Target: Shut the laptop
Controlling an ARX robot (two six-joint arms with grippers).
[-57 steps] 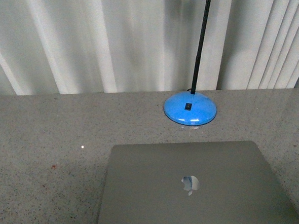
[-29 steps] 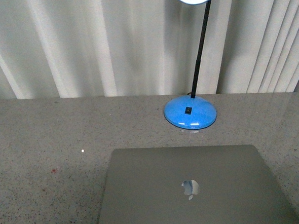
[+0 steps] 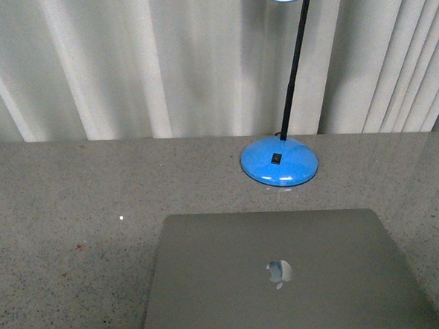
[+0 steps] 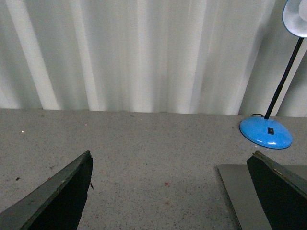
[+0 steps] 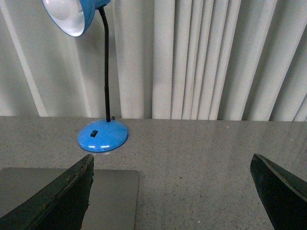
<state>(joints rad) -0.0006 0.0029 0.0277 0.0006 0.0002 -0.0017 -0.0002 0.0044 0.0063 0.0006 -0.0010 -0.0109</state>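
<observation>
Laptop (image 3: 286, 276): lies flat and closed on the table (image 3: 66, 211), lid up, long axis from left to right, at the near edge of the front view; its near part is cut off.
Look: silver-grey lid, rounded far corners, pale apple logo (image 3: 280, 272) in the middle.
Left gripper (image 4: 168, 191): jaws wide apart, holding nothing; the laptop corner is beside its right finger (image 4: 280, 191), not between the fingers.
Right gripper (image 5: 172, 191): also spread and empty; the laptop is by its left finger (image 5: 57, 196).
Lamp (image 3: 279, 161): blue base just behind the laptop, black neck, curtain (image 3: 124, 66) behind.
</observation>
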